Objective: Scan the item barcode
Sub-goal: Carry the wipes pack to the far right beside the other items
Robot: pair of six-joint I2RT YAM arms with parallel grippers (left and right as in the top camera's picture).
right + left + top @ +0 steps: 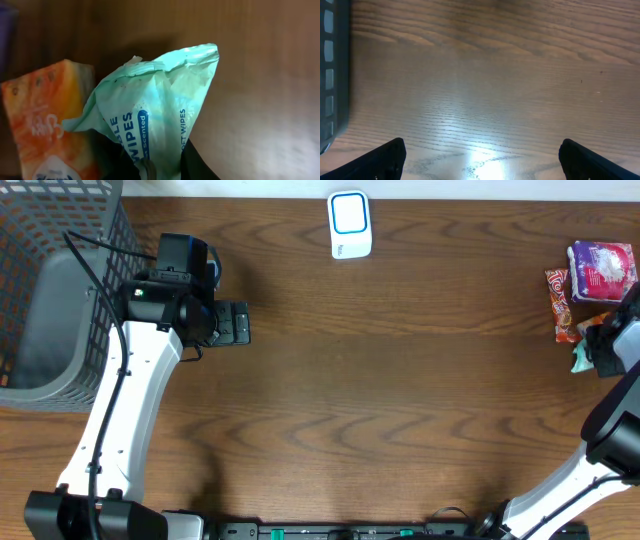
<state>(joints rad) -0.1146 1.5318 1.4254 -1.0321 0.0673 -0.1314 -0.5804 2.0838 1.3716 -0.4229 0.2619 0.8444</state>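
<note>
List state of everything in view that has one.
left end effector: open, holding nothing
right end effector: shut on wipes pack
wipes pack: gripped, crumpled
scanner: flat on table, untouched
orange pack: lying beside wipes pack
purple pack: lying on table
basket: upright

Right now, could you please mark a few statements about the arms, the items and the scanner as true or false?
1. The right arm has its jaws closed on a green wipes pack. True.
2. The left arm holds the white scanner. False: its jaws stand open and empty; the scanner lies apart on the table.
3. A grey basket stands beside the left arm. True.
4. The orange pack lies in the basket. False: it lies on the table by the wipes pack.
</note>
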